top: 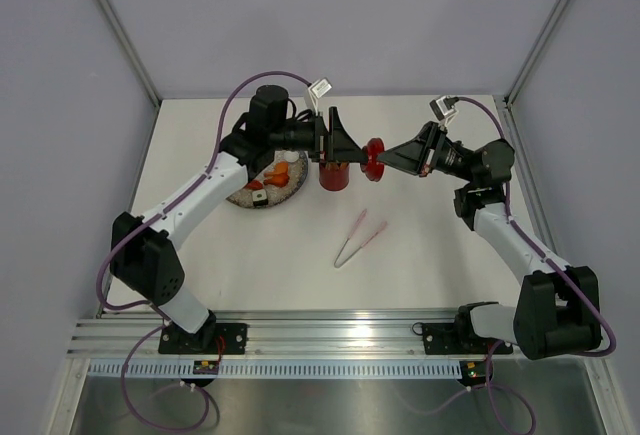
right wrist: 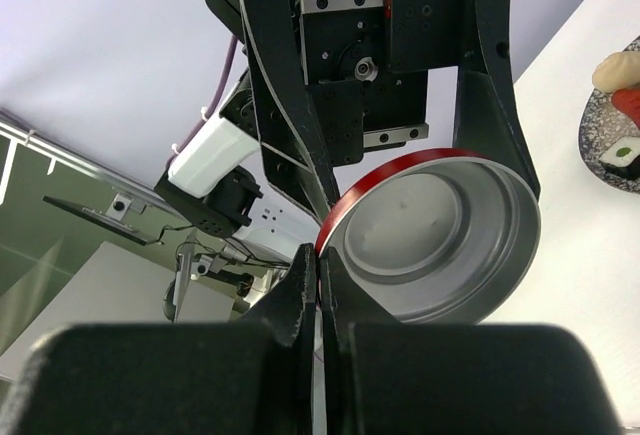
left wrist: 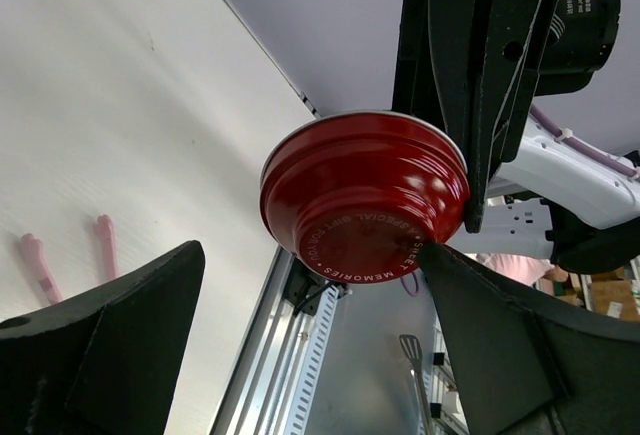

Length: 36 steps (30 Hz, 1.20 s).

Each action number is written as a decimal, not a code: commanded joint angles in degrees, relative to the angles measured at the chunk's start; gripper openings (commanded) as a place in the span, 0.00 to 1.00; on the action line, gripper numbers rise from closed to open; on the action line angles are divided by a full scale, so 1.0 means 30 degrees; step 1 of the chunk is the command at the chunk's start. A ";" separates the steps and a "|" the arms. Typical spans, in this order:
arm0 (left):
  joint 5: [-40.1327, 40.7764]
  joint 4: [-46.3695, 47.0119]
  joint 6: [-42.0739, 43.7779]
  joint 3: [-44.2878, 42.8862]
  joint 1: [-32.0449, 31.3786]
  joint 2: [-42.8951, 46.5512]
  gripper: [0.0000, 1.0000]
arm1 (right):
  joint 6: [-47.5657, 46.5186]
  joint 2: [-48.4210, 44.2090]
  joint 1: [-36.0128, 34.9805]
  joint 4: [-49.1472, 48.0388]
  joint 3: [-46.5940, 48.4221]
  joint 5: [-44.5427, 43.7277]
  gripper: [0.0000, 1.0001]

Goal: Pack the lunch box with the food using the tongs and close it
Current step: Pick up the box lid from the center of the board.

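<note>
The red lunch box (top: 333,177) stands upright next to the speckled plate (top: 243,198), which holds several food pieces (top: 281,172). Its round lid (top: 374,160) hangs on edge in the air, just right of the canister. My right gripper (top: 387,158) is shut on the lid's rim (right wrist: 330,225), and the silver underside (right wrist: 440,235) faces that wrist camera. My left gripper (top: 350,147) is open, with its fingers (left wrist: 110,345) spread on either side of the lid's red top (left wrist: 365,195); the far finger meets its edge. The pink tongs (top: 358,238) lie on the table nearer the arms.
The plate rim (right wrist: 600,145) with food (right wrist: 620,105) shows at the right edge of the right wrist view. The tongs' two tips (left wrist: 103,245) show at the left of the left wrist view. An aluminium rail (top: 330,330) runs along the table's near edge.
</note>
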<state>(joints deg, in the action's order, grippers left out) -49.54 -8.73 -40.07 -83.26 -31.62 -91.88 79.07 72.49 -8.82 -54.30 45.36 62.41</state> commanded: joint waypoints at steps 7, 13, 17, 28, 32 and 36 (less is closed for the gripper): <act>-0.0978 0.4024 -0.1964 0.1007 -0.0476 0.0538 0.95 | -0.0428 -0.0081 -0.0547 -0.0209 0.0845 0.0143 0.00; -0.0948 0.4434 -0.2374 0.0948 -0.0828 0.0420 0.93 | -0.0399 -0.0052 -0.0576 -0.0210 0.0845 0.0172 0.00; -0.0948 0.4552 -0.2491 0.0889 -0.0887 0.0391 0.89 | -0.0428 0.0007 -0.0547 -0.0151 0.0875 0.0231 0.00; -0.0627 0.3849 -0.2082 0.0743 -0.0917 0.0332 0.53 | -0.0633 0.0154 -0.0576 0.0112 0.0729 0.0143 0.00; -0.0450 0.3090 -0.1672 0.0597 -0.0916 0.0333 0.21 | -0.0779 0.0212 -0.0576 0.0259 0.0699 0.0143 0.00; -0.0274 0.2237 -0.1144 0.0333 -0.0916 0.0303 0.00 | -0.1218 0.0125 -0.0576 0.1018 0.0728 0.0085 0.00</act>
<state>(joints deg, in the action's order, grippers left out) -50.78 -1.17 -45.54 -80.25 -32.86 -91.81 76.69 73.28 -9.21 -51.33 45.67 62.67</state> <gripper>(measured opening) 0.483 0.015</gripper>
